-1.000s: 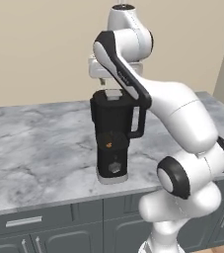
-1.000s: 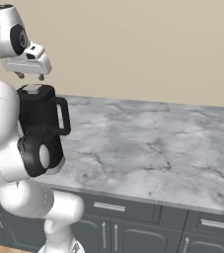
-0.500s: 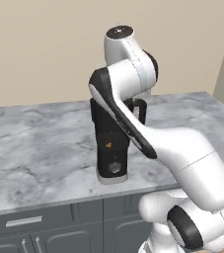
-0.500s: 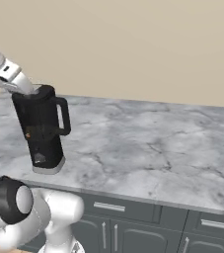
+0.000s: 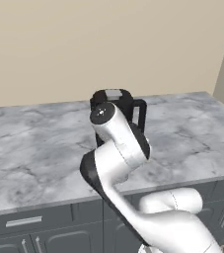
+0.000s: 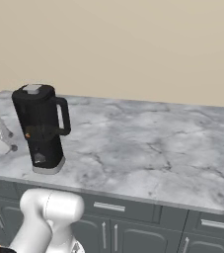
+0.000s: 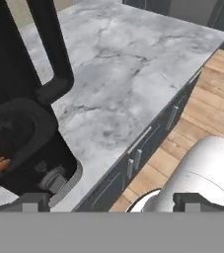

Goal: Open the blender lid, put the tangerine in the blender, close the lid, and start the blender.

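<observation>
On counter [image 6: 148, 143]: blender [image 6: 40, 129] upright, blender lid [image 6: 33, 89] seated on jar, tangerine [image 6: 28, 134] visible inside. End effector [image 7: 111, 202] spread wide, empty, low beside blender base, likely lining up for front knob [image 7: 54, 178] to start.

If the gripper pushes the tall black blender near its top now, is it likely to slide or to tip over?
The tall black blender would probably tip rather than slide: it is tall and its grey-footed base is narrow. The marble countertop looks smooth, so a low push near the base might slide it instead. The side loop handle may make it twist when pushed off-centre.
</observation>
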Available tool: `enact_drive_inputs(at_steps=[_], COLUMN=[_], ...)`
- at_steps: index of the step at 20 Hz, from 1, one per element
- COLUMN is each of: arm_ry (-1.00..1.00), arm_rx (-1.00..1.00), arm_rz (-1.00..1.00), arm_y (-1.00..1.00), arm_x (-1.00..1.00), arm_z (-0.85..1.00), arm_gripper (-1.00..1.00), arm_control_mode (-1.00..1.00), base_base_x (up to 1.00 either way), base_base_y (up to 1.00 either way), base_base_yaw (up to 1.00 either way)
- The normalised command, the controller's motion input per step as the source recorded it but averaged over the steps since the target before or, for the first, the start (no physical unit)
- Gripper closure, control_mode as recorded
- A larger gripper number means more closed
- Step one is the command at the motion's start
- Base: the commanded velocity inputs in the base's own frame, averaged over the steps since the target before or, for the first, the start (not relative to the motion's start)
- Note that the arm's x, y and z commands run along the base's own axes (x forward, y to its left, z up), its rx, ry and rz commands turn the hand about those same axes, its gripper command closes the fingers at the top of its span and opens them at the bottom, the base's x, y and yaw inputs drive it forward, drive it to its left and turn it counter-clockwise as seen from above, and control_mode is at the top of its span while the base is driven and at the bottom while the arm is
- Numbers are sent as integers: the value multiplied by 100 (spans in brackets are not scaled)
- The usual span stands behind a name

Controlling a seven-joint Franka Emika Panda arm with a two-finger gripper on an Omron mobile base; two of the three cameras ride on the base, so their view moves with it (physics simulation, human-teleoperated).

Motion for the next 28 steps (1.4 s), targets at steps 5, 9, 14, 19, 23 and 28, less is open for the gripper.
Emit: enact_drive_inputs(at_steps=[5, 9, 14, 19, 23, 28], arm_ry=[-18, -38, -20, -15, -9, -1], arm_rx=[-16, -12, -10, -8, -10, -9], arm_rz=[-33, -17, -10, -1, 0, 0], arm_y=[39, 2, -10, -15, -4, -1], arm_x=[-6, 0, 13, 24, 17, 20], arm_z=[-88, -48, -10, -1, -11, -25], arm_gripper=[-100, -100, -100, -100, -100, -100], arm_control_mode=[-100, -100, -100, -100, -100, -100], base_base_x=[0, 0, 0, 0, 0, 0], base_base_y=[0, 0, 0, 0, 0, 0], base_base_yaw=[0, 0, 0, 0, 0, 0])
